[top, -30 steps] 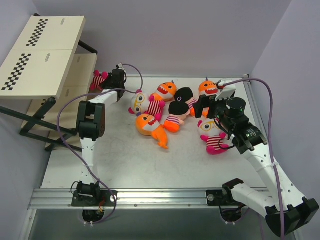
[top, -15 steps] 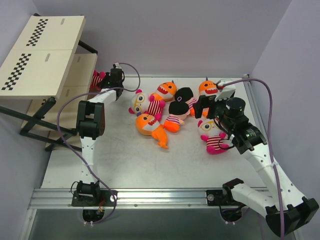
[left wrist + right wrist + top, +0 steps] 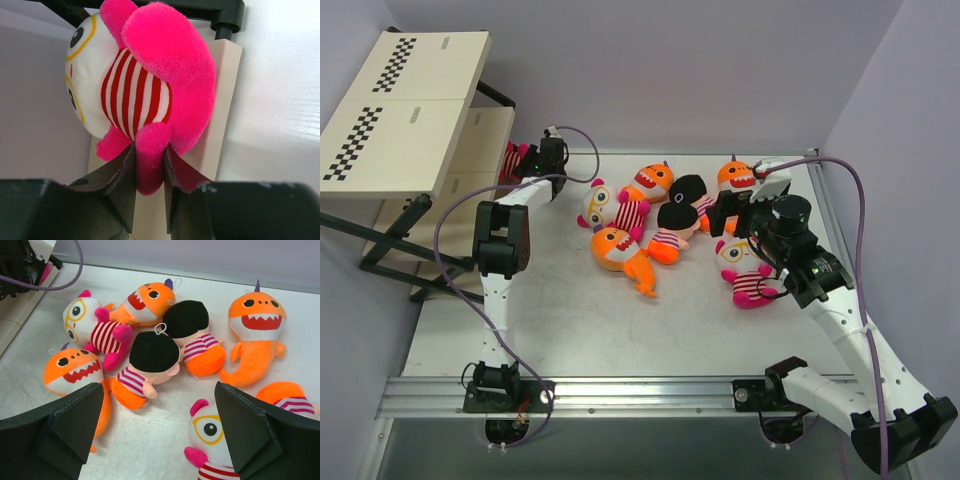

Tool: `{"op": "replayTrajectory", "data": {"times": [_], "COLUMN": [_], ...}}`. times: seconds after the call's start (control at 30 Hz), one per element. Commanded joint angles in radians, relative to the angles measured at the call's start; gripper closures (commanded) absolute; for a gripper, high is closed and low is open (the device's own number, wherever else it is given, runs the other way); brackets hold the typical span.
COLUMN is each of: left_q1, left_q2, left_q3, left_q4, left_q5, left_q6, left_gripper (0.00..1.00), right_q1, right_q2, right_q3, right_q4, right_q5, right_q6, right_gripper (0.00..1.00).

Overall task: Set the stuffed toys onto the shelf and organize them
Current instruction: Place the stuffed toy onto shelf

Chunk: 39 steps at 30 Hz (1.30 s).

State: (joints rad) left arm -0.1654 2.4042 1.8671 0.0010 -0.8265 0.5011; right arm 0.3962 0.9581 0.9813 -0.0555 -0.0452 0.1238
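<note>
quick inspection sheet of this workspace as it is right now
surface: pale table, toys lying in its middle
job's things: shelf at the far left; one pink striped doll against a lower cream board of it; pile of plush sharks and dolls on the table, not on the shelf
clutter: nothing seen
grippers: left gripper has its jaws against both sides of the doll's pink leg; right gripper is wide open above the pile and holds nothing
cables: purple cables loop off both arms, not caught on any toy
surroundings: lilac walls; metal rail along the near edge
</note>
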Motion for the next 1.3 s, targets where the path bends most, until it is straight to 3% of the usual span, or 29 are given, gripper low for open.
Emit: {"op": "replayTrajectory", "data": {"times": [0.0,0.27,0.6,0.67,1.03,1.27], "left_q1": [0.017,0.027,0.041,0.04,0.033,0.032], "left_q2": [-0.005,0.013,0.029,0.033,0.029,0.027], "left_q3": [0.052,0.083,0.11,0.116,0.129,0.147], "left_q4": [0.001,-0.052,-0.082,-0.088,-0.118,-0.125], "left_q5": [0.006,-0.013,-0.046,-0.046,-0.002,0.004], "left_q6": [-0.033,-0.047,-0.076,-0.079,-0.125,-0.139], "left_gripper": [0.67,0.86,0.91,0.91,0.67,0.66], "right_q1": [-0.008,-0.008,-0.008,-0.008,-0.01,-0.01], "right_q2": [-0.015,-0.024,-0.021,-0.024,-0.022,-0.024], "right_q3": [-0.003,-0.004,-0.001,-0.003,0.0,-0.003], "right_q4": [0.04,0.034,0.029,0.026,0.025,0.016], "right_q5": [0.002,0.004,0.004,0.004,0.002,0.005], "right_q6": [-0.016,-0.015,-0.016,-0.016,-0.015,-0.012], "right_gripper": [0.0,0.01,0.01,0.01,0.01,0.01]}}
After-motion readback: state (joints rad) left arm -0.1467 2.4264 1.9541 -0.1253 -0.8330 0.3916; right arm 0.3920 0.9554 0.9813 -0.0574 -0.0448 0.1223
